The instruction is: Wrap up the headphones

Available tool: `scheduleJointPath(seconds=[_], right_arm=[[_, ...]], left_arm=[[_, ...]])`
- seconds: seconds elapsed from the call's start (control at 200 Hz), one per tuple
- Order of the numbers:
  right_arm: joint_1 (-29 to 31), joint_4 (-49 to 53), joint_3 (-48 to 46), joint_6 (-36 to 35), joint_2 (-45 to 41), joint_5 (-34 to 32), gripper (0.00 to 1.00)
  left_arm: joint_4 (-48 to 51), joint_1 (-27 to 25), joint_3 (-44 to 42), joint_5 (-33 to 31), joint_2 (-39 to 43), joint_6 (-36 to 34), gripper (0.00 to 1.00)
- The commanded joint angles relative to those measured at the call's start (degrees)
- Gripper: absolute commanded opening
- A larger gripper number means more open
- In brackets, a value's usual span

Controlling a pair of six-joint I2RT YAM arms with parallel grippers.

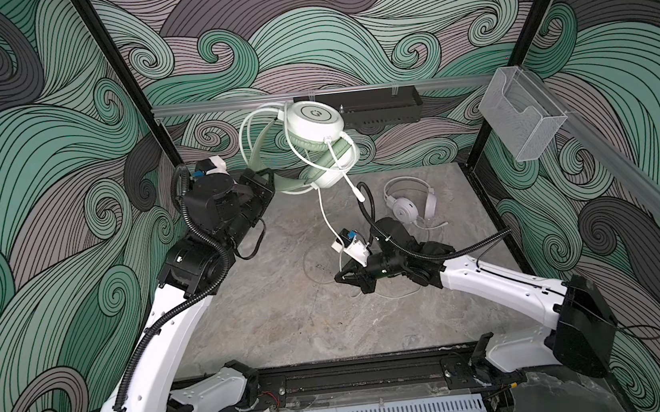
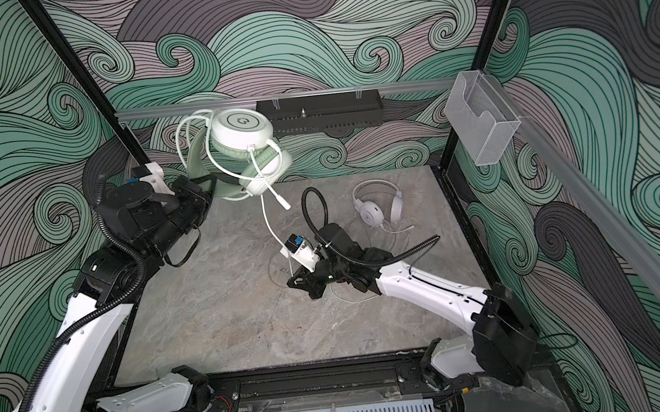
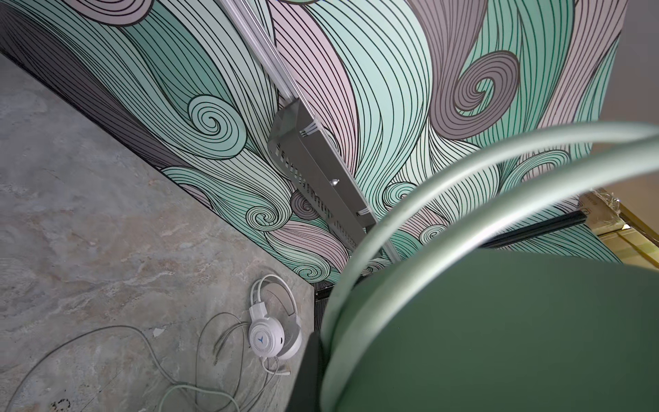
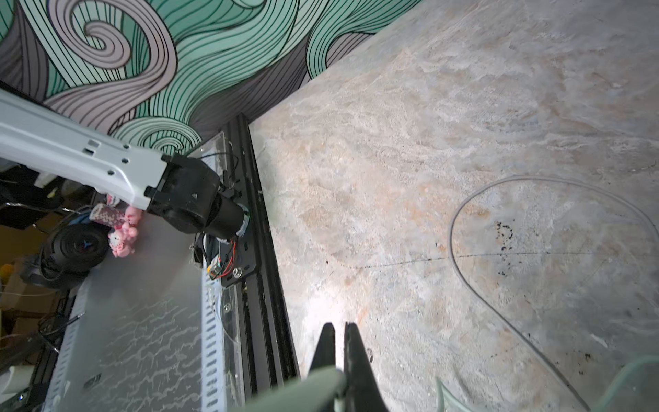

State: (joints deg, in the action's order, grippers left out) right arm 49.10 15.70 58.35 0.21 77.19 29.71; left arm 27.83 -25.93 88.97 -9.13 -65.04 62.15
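Over tabletop [image 1: 269,318], left gripper [image 1: 273,181] holds mint headset [image 1: 317,120]; right gripper [image 1: 340,277] pinches its cable [image 1: 324,216].

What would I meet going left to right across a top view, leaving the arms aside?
The pale mint green over-ear headset, raised in the air → white over-ear headset, lying flat → silver-grey wire mesh box on the wall rail.

Both top views are looking steeply down over the whole table [image 1: 290,324]. The left wrist camera is sharing their white headset [image 3: 265,337]; the right wrist camera is facing the table closely.
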Motion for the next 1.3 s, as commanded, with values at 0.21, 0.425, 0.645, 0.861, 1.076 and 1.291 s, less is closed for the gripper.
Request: scheduleJointPath(seconds=[0.21, 0.425, 0.645, 0.861, 1.076, 1.291], right_arm=[[7.61, 19.12, 6.22, -8.27, -7.02, -14.50, 0.00], [11.19, 26.32, 11.92, -11.05, -7.34, -21.29, 0.00], [15.60, 30.87, 16.43, -13.60, -5.10, -28.06, 0.00], [18.87, 35.06, 23.81, -15.48, -2.80, -33.04, 0.00], [19.80, 41.72, 34.44, -16.94, 0.85, -36.60, 0.00], [19.89, 48.06, 43.62, -17.84, 5.10, -41.06, 0.00]], left_arm=[[-1.79, 2.37, 0.59, -7.62, -1.21, -6.63, 0.00], [-1.37, 3.04, 0.46, -11.05, -3.27, -10.30, 0.00], [-1.90, 3.09, -0.18, -10.74, -5.57, -8.58, 0.00], [-1.82, 3.03, -1.96, -13.92, -6.85, -11.56, 0.00], [-1.50, 2.78, -5.45, -20.09, -7.38, -19.11, 0.00], [-1.82, -0.40, -8.21, -26.33, -7.74, -29.12, 0.00]])
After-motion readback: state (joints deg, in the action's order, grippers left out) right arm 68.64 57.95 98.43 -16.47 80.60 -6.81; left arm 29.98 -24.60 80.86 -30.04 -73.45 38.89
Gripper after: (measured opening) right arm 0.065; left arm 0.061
